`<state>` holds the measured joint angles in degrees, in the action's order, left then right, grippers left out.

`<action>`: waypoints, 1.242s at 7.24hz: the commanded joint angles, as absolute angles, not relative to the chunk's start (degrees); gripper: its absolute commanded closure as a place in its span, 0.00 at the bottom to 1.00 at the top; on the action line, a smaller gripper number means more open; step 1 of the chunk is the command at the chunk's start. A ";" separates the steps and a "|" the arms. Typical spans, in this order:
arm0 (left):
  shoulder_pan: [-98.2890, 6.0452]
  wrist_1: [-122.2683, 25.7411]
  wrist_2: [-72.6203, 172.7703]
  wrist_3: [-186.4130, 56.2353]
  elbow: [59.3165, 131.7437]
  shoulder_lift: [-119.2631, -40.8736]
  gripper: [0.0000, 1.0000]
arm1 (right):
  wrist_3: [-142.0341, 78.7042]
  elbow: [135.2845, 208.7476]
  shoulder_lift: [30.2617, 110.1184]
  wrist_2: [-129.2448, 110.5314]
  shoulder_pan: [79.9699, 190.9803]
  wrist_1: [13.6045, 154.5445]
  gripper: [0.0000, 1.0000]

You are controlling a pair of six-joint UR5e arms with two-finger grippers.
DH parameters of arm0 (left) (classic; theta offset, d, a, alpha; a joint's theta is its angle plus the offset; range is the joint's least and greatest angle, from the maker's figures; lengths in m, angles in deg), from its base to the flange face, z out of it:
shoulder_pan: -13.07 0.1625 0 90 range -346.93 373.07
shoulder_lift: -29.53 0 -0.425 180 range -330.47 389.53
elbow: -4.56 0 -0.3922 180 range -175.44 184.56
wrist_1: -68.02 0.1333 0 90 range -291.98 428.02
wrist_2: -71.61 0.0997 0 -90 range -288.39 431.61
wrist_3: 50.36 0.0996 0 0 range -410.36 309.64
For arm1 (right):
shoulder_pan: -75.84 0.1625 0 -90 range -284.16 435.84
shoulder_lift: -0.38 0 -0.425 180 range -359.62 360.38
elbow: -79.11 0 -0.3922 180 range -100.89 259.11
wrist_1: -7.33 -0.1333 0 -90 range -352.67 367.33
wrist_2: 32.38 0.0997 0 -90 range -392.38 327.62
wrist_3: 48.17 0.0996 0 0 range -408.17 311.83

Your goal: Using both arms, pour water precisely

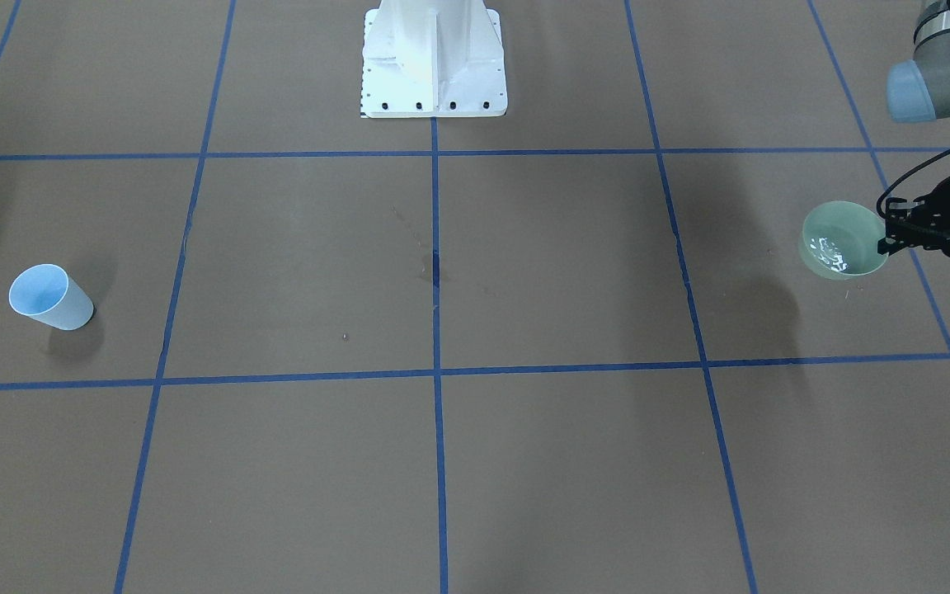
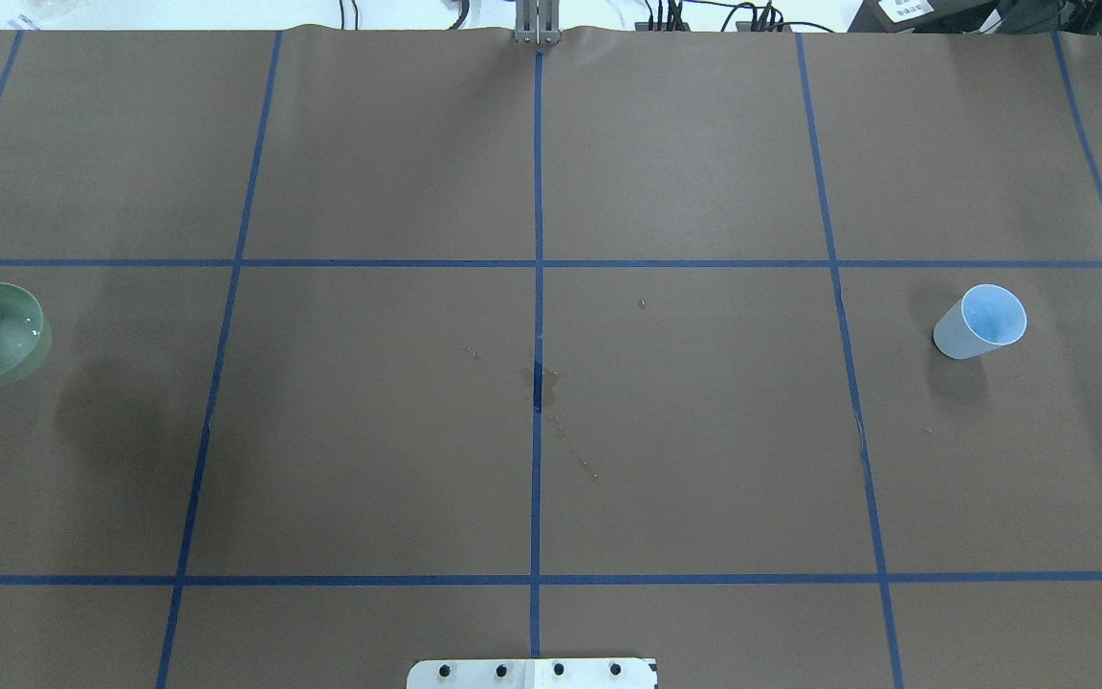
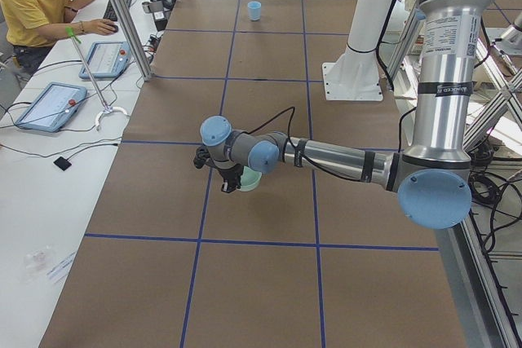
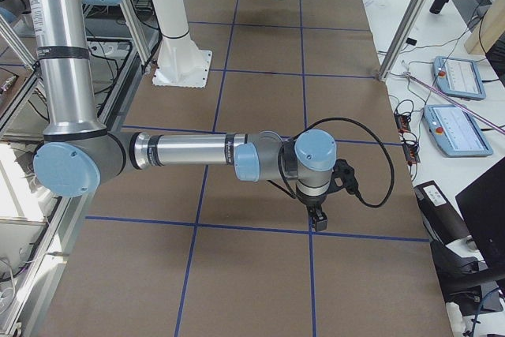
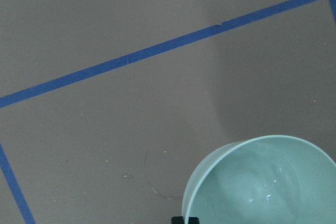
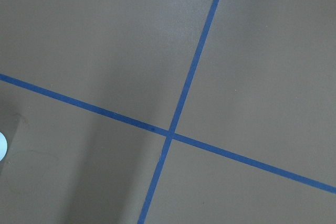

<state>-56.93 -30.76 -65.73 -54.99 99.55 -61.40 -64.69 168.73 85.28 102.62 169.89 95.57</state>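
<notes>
Water [image 1: 834, 254] is hard for me to make out: it is clear and colourless, and I pick it up only as a patch of white glints and ripples low inside the bowl [image 1: 838, 216]. The bowl is a round, smooth, pale green thing with a thin rim and slightly see-through walls. It hangs mouth up, clear of the table [image 1: 566, 264], far out to the pedestal's [image 1: 434, 58] side on the robot's left. Its shadow falls well apart from it.

The left claw [image 1: 886, 233] is black and blocky, and its fingers are clamped on the bowl's rim, on the edge turned away from the pedestal. Behind it the left arm [image 3: 342, 156] is a silver-grey tube with pale blue round caps and a looping black cable.

The cup [image 1: 71, 312] is a pale blue, matte, tapered one that widens to its mouth. It stands on the table far out on the pedestal's other side.

The right arm [image 4: 189, 151] reaches out low on that same side. I cannot tell whether the right claw [image 4: 319, 221] is apart or together.

The table has a flat, dull brown cover gridded with blue tape. A small dark damp stain [image 2: 539, 383] sits straight out in front of the white, bolted pedestal.
</notes>
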 commanded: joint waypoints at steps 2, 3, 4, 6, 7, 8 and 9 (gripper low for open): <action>-56.89 -31.47 -66.73 -58.59 97.20 -62.58 1.00 | -64.69 168.76 85.20 102.53 169.89 95.57 0.00; -56.89 -34.87 -66.73 -59.40 94.76 -62.76 1.00 | -64.69 168.76 85.20 102.53 169.89 95.57 0.00; -56.71 -40.47 -66.73 -62.11 91.17 -63.54 1.00 | -64.69 168.76 85.20 102.53 169.89 95.57 0.00; -56.62 -47.71 -66.82 -71.33 90.51 -63.81 1.00 | -64.69 169.19 85.20 102.62 169.89 95.66 0.00; -56.62 -48.78 -68.91 -73.28 90.43 -63.73 1.00 | -64.69 169.20 85.20 102.53 169.89 95.66 0.00; -56.45 -49.66 -69.45 -73.65 90.34 -63.73 1.00 | -64.69 169.37 85.20 102.62 169.89 95.66 0.00; -55.58 -50.10 -69.46 -74.61 90.34 -63.73 1.00 | -64.60 169.55 85.20 102.62 169.89 95.74 0.00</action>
